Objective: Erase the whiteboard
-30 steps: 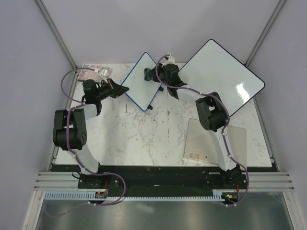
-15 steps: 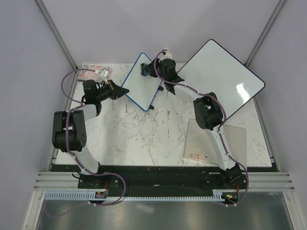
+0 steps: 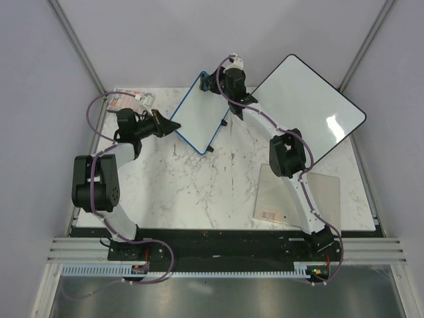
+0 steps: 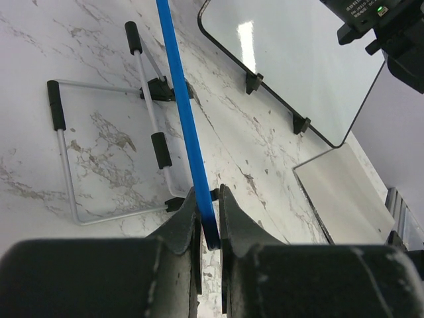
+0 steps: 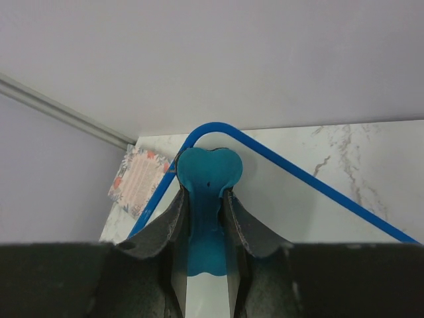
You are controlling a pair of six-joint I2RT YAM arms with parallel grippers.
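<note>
the whiteboard [image 3: 197, 114] is propped at the far middle of the surface [image 3: 199, 192]. it's judged light and stiff but easily tipped (only a thin wire stand [image 4: 161, 149] behind it). it's best gripped at the blue frame [image 4: 187, 119], where the left tool [image 4: 209, 202] is clamped. the right tool [image 5: 207, 199] is clamped on a teal eraser [image 5: 209, 171] at the board's top corner.

Room mid-frame, top crowded
Table [image 3: 199, 189] centre open; whiteboard [image 3: 197, 116] (standing tilted) blocks upper centre; black-framed board [image 3: 311, 99] fills upper right.
</note>
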